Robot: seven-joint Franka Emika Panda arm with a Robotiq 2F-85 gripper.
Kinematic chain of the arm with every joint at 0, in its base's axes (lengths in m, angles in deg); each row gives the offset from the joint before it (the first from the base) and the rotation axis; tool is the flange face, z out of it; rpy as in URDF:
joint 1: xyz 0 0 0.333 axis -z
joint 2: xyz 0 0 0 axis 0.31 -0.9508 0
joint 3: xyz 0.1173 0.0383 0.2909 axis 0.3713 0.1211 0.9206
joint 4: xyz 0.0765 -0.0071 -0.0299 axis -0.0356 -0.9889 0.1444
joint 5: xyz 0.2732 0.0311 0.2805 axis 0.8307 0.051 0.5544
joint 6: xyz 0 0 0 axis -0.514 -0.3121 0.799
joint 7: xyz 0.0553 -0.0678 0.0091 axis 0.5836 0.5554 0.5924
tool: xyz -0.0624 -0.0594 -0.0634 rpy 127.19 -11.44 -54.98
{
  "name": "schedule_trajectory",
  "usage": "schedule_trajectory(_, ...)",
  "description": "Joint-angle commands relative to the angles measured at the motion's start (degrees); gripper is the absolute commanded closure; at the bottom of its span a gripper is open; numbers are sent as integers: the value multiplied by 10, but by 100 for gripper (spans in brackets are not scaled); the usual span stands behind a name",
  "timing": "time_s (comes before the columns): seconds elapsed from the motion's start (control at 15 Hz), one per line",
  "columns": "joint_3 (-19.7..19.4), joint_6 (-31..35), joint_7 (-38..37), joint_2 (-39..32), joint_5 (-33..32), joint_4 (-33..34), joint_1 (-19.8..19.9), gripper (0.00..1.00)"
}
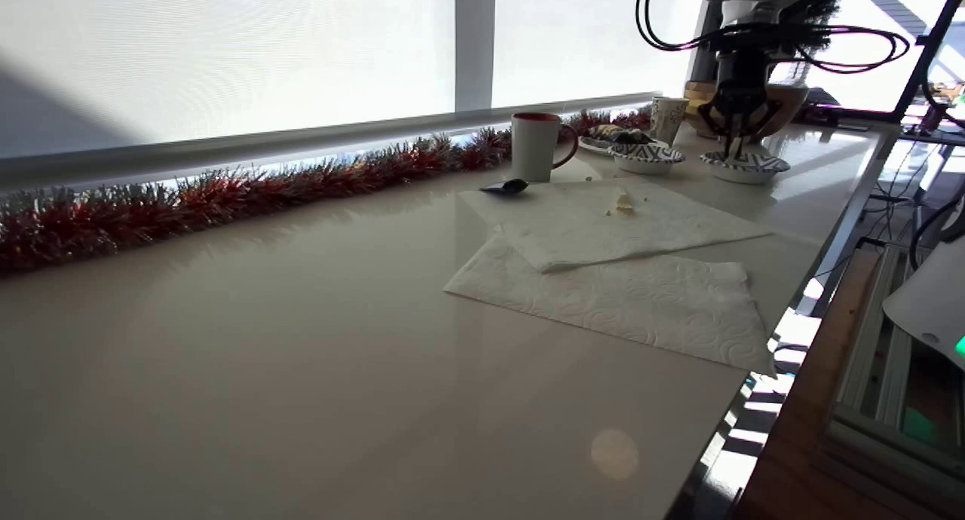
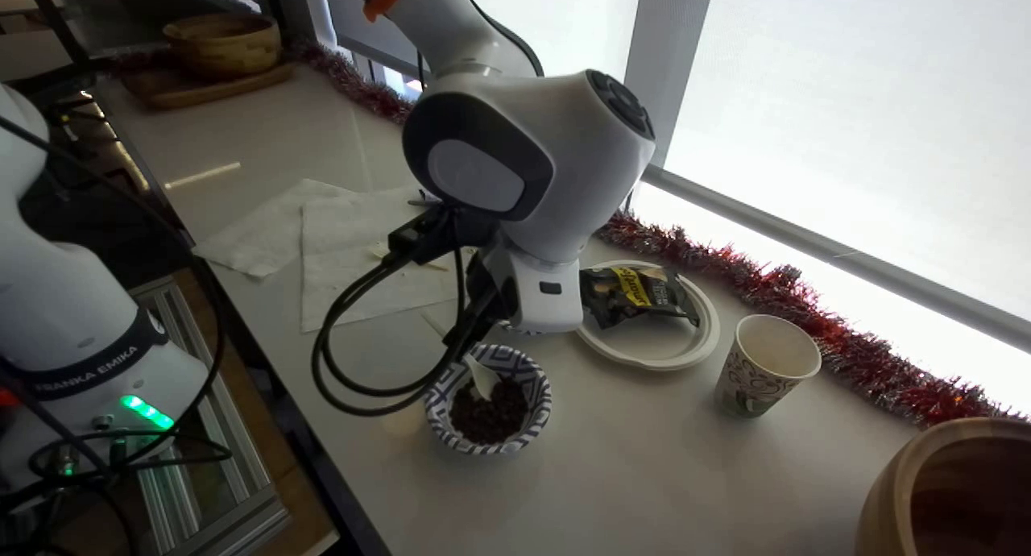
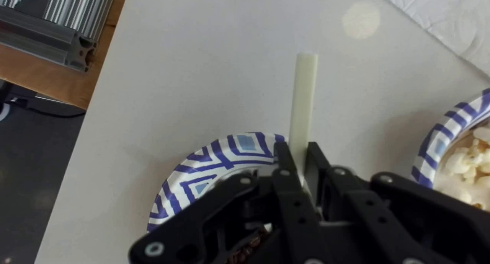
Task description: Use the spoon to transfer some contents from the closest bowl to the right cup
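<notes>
The near bowl, blue-and-white patterned with dark bean-like pieces, stands on the table in both exterior views [image 1: 746, 176] [image 2: 541, 379] and the wrist view [image 3: 214, 157]. A pale spoon [image 2: 484, 381] has its head in the dark pieces; its handle [image 3: 303, 95] sticks out past my fingertips in the wrist view. My gripper [image 3: 298, 147] is shut on the handle. In an exterior view my gripper [image 1: 733, 145] is low over this bowl. A patterned paper cup [image 2: 753, 375] stands upright near the window; it also shows in an exterior view [image 1: 668, 119]. A white mug [image 1: 533, 151] stands farther along the table.
A second patterned bowl [image 3: 428, 153] with popcorn stands beside the near bowl. A plate [image 2: 644, 356] with a dark packet [image 2: 640, 292] lies near the paper cup. A wooden bowl [image 2: 894, 491], tinsel [image 2: 870, 363], paper towels [image 1: 641, 294] and a black spoon [image 1: 507, 187] are around.
</notes>
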Motion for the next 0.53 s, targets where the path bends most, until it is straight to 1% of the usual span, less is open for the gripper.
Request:
schedule_trajectory(0.0, -6, 37, -23, 28, -18, -30, -7, 97)
schedule_trajectory(0.47, -10, 102, -59, 43, -46, -54, -10, 97)
